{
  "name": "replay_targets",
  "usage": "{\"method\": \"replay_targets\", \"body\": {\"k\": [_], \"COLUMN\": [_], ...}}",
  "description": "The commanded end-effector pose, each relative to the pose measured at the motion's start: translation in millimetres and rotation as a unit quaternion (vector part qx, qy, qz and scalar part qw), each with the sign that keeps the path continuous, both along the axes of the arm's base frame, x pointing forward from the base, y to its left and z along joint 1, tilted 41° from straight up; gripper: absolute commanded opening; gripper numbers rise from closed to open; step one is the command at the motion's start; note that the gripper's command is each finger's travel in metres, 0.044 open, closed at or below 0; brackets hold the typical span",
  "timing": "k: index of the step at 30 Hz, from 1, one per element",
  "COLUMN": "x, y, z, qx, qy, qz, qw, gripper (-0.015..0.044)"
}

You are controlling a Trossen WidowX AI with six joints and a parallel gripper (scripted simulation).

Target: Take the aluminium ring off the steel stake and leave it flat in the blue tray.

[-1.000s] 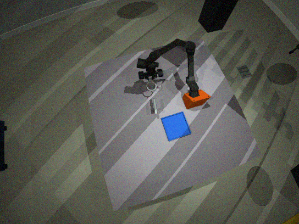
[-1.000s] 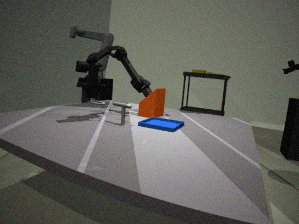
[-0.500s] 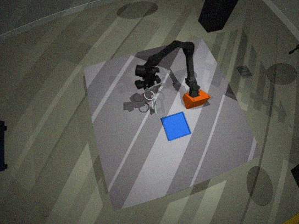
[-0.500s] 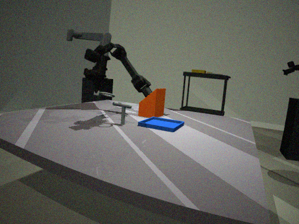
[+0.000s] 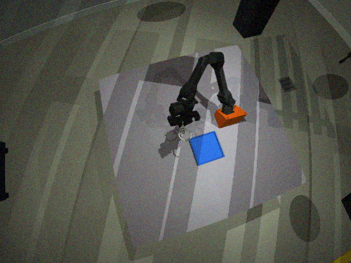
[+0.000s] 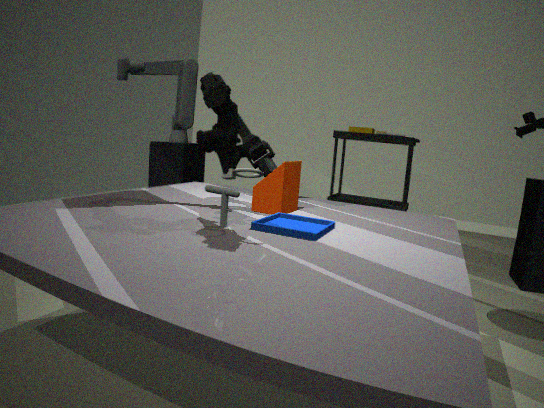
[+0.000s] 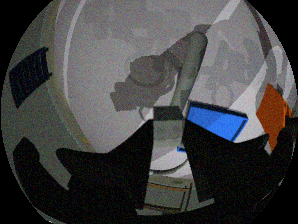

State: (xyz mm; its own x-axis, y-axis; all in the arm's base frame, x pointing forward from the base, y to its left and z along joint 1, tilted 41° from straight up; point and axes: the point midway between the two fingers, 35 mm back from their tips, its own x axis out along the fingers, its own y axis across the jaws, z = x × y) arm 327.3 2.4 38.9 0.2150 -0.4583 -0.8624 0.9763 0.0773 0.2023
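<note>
The ring (image 5: 179, 135) (image 6: 248, 176) looks like smooth, pale metal; the stake (image 6: 224, 210) matt grey metal; the tray (image 5: 206, 148) (image 6: 293, 225) smooth blue plastic; the gripper (image 5: 184, 125) (image 6: 228, 172) (image 7: 166, 123) dark and matt.

Count, by kind. Desk (image 5: 145, 193) (image 6: 300, 310) (image 7: 110, 30): 1. Blue tray (image 5: 206, 148) (image 6: 292, 223) (image 7: 215, 121): 1. Steel stake (image 6: 224, 212) (image 7: 190, 70): 1, with 1 cross-bar. Ring (image 5: 185, 140) (image 6: 250, 176) (image 7: 167, 170): 1. Orange wedge-shaped block (image 5: 230, 116) (image 6: 275, 192) (image 7: 271, 115): 1. Arms in the exterior view: 3, namely 1 black arm (image 5: 195, 77) (image 6: 225, 115) at the desk, 1 grey arm (image 6: 186, 95) behind, 1 dark arm (image 5: 345, 59) (image 6: 529, 120) partly cut off. Black-framed stand (image 6: 375, 136): 1. Yellow item (image 6: 361, 130) on it: 1.
</note>
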Motion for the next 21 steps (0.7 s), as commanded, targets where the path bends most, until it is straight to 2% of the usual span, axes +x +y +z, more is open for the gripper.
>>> {"method": "replay_targets", "body": {"k": [1, 10, 17, 21], "x": [-17, -48, -111, -134], "y": [26, 45, 57, 55], "z": [-29, -71, -124, -138], "qx": [0.011, 0.008, -0.029, -0.049], "qy": [0.014, 0.03, 0.039, 0.035], "qz": [-0.007, -0.065, -0.159, -0.19], "qw": [1.0, 0.997, 0.986, 0.98], "gripper": [0.0, 0.0, 0.0, 0.0]}}
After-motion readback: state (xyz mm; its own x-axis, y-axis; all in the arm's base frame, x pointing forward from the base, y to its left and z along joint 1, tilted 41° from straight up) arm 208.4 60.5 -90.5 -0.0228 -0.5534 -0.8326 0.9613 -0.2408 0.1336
